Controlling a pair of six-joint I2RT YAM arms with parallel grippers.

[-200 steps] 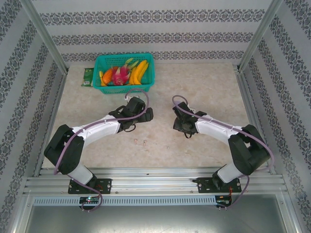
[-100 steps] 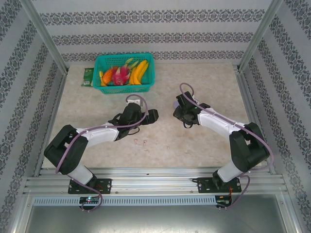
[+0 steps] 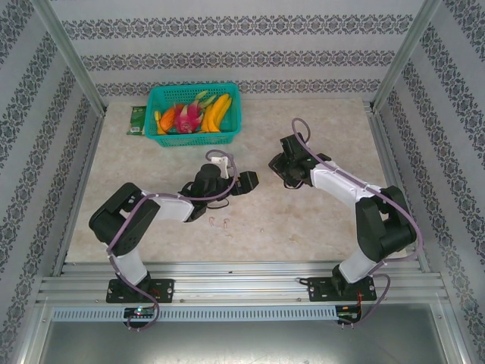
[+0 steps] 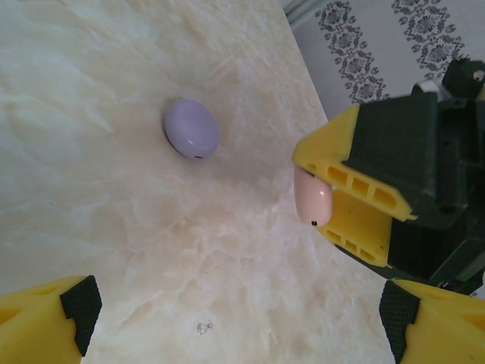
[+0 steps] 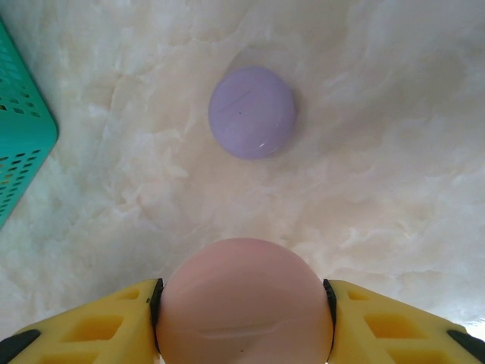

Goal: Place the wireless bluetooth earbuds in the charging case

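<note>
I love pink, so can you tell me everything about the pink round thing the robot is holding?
The pink case is a smooth, pale pink, rounded shell that looks like plastic, shut, with a thin seam across it. From the side it looks like a flattened egg with one tiny dark dot. The right gripper pinches it between its yellow fingers, low over the pale marbled table, near a purple case.

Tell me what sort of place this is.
Probably a robot test booth: aluminium frame rails, patterned wall panels boxing in a marble-look table, and a teal basket of fruit props.
</note>
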